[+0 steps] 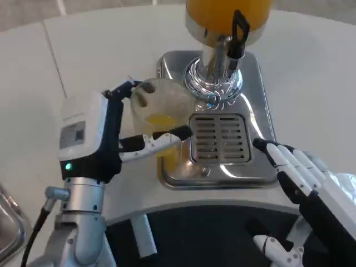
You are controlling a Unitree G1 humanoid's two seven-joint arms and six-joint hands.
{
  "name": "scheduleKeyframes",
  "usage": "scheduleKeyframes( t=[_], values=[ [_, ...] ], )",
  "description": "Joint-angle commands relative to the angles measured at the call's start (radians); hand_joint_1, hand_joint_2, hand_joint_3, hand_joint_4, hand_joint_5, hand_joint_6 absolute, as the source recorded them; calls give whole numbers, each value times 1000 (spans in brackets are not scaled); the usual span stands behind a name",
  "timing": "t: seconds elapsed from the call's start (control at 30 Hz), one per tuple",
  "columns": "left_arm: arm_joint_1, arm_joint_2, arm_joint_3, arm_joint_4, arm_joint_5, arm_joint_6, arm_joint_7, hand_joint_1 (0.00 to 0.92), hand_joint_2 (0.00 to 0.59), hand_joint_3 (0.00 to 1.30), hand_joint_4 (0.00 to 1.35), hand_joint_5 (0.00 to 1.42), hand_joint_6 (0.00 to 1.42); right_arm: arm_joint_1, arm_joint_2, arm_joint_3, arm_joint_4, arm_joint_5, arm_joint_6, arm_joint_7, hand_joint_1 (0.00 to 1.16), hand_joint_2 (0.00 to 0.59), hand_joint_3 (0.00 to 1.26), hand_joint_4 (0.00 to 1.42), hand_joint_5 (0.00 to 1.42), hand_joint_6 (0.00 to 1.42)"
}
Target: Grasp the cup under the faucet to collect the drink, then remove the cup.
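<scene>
Your cup [161, 119] sits a little left of the frame's centre, a clear plastic one with orange drink pooled in the bottom. It hangs over the left edge of the steel drip tray [253, 89], to the left of the slotted grate [219, 138], and not under the faucet [238, 39], which is up and to the right near the top centre. You can see the left hand [105, 133] wrapped round it from the left: the white back of the hand faces the camera at centre left, one finger crosses the front of the cup low down with its tip ending just left of the grate, and darker fingertips curl over the far rim at the upper left of the cup. So the cup lies inside that grasp, on the hand's right side.

Above the tray, the dispenser's chrome column [214, 78] rises to an orange-filled tank [222, 14] at the top edge of the frame.

Your right hand [311, 189] is in the lower right, fingers stretched out and lying close together, pointing up-left toward the tray's lower right corner. It holds nothing, and its fingertips are just beside the tray edge.

The dispenser and tray are on the white table [50, 61].
</scene>
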Motion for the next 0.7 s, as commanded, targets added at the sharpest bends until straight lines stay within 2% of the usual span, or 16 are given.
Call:
scheduleKeyframes(
  t=[0.03, 0.23, 0.33, 0.7],
  values=[
    [34, 26, 35, -69, -7, -43, -20, 638, 0, 1062, 1183, 1424, 1424, -14, -27, -20, 11, 14, -8, 8, 327, 451, 0, 0, 0, 0],
    [93, 48, 80, -164, -28, -62, -67, 636, 0, 1062, 1183, 1424, 1424, -32, -63, -32, 13, 1, -16, 11, 323, 455, 0, 0, 0, 0],
    [130, 50, 95, -218, -31, -69, -90, 636, 0, 1062, 1183, 1424, 1424, -51, -84, -38, 19, -9, -27, 10, 297, 484, 0, 0, 0, 0],
    [238, 44, 131, -345, -39, -96, -166, 636, 0, 1062, 1183, 1424, 1424, -133, -142, -15, 58, -17, -75, 13, 255, 503, 0, 0, 0, 0]
  ],
)
